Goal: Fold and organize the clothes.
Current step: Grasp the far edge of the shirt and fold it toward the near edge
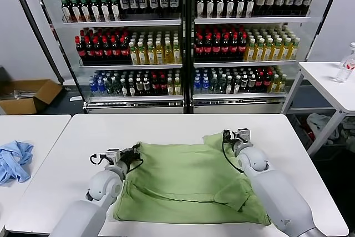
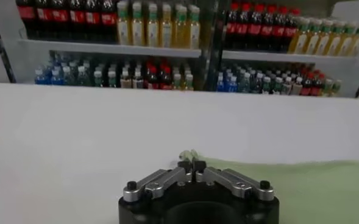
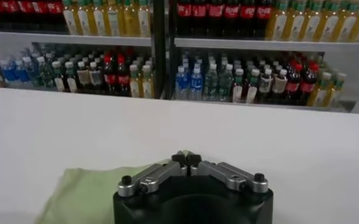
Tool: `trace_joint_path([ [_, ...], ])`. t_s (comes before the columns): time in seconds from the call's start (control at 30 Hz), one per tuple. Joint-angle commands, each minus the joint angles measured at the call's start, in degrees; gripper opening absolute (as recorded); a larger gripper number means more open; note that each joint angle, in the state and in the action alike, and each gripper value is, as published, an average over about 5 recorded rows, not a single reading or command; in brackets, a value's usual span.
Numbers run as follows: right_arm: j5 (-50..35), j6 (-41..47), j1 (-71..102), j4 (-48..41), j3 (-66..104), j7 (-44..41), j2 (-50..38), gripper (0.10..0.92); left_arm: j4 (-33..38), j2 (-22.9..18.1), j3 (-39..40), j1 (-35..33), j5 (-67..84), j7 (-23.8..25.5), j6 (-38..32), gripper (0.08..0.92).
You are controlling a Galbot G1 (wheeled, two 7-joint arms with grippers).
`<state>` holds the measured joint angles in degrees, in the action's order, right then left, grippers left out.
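From the head view we see the green polo shirt [image 1: 188,178] spread on the white table [image 1: 177,126], its near hem close to the table's front edge and partly covered by both arms; collar, buttons and chest print are not visible to us, so the cloth reads as plain, soft and wrinkled, with a dark fold line across its lower half. The left gripper [image 1: 135,151] sits at the shirt's far left corner and the right gripper [image 1: 236,135] at its far right corner — each too small here to read its fingers. A crumpled light blue cloth [image 1: 14,159] lies on the neighbouring table, cut off by the picture's edge. In the left wrist view the left gripper [image 2: 192,162] is pinched tight on a thin edge of the shirt [image 2: 301,189], with glossy bottle shelves [image 2: 167,55] beyond the table's far edge. In the right wrist view the right gripper [image 3: 186,158] has its fingers pressed together at the shirt's [image 3: 81,195] edge — the black housing hides the contact, so we cannot tell whether cloth is caught.
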<state>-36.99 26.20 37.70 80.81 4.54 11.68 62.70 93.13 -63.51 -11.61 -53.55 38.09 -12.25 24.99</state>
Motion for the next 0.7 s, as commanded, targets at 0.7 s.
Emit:
trace_joint_path([
  [0.7, -1.7, 1.9, 36.8, 41.1, 23.2, 2.0, -10.3, 0.108, 26.0, 6.1, -8.2, -22.0, 1.4, 0.7, 2.5, 0.088],
])
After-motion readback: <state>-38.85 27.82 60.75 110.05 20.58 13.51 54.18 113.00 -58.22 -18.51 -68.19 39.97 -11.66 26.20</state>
